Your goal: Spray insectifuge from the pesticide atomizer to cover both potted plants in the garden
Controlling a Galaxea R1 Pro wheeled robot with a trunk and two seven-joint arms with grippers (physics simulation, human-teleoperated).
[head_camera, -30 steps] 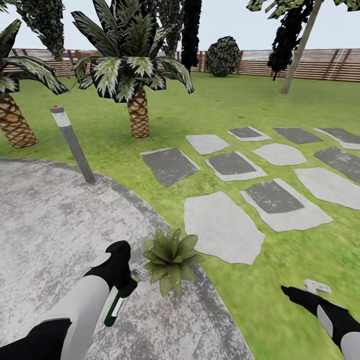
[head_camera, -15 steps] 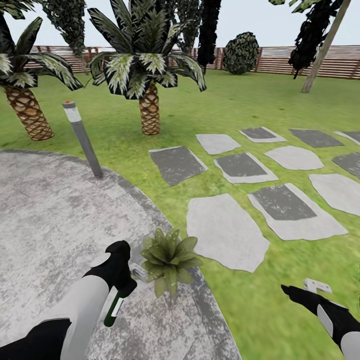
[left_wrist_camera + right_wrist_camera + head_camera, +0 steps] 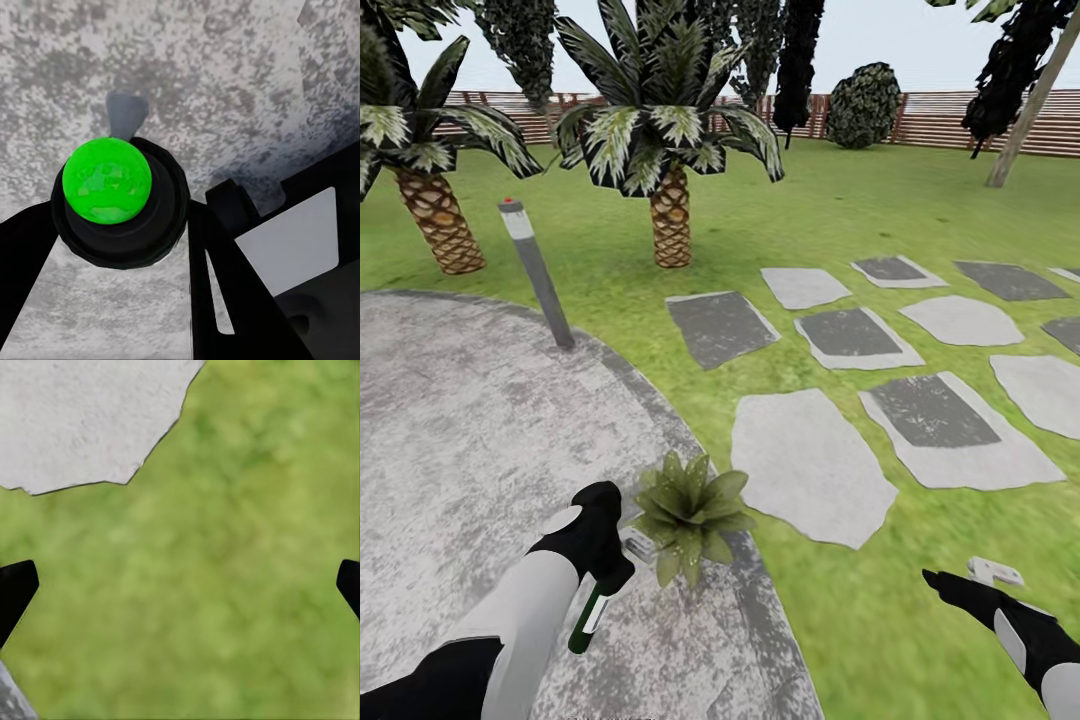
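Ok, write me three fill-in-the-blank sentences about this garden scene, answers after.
1. The pesticide atomizer is held by the ____ gripper.
2. The potted plant stands at the patio's ____.
3. The right gripper, jaws open, hangs over ____.

Answers: left; edge; grass

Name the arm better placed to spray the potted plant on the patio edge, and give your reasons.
Left. The left gripper holds the pesticide atomizer right beside the potted plant; the right gripper is open over grass, farther away.
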